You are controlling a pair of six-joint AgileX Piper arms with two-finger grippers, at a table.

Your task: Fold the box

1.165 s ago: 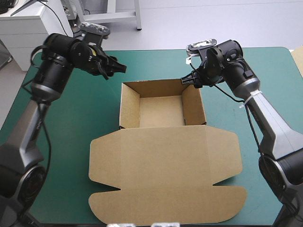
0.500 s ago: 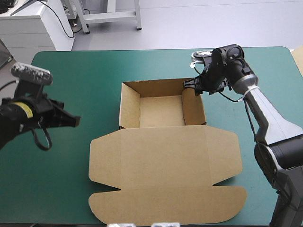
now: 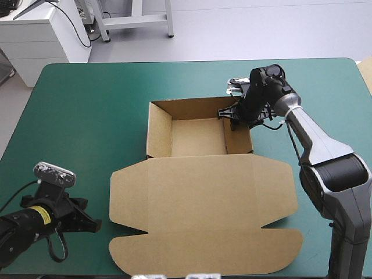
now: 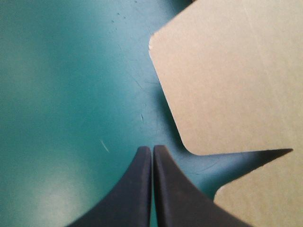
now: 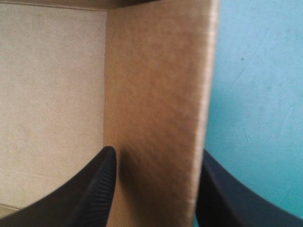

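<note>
- Teal-green surface (image 3: 87,104) carries the brown box (image 3: 200,174) at its centre: an open tray toward the far edge, the lid (image 3: 203,203) lying flat toward the near edge.
- Right arm stretches in from the near right, its right gripper (image 3: 229,118) tipped down over the tray's far right corner.
- Its black fingers (image 5: 94,189) stand apart, one inside the tray and one outside, the right wall (image 5: 156,94) upright between them.
- Left arm lies low at the near left corner, the left gripper (image 3: 93,224) pointing toward the lid's left flap (image 4: 227,75).
- Left fingers (image 4: 137,189) are pressed together into one point over bare surface, just beside the flap's rounded edge and clear of it.
</note>
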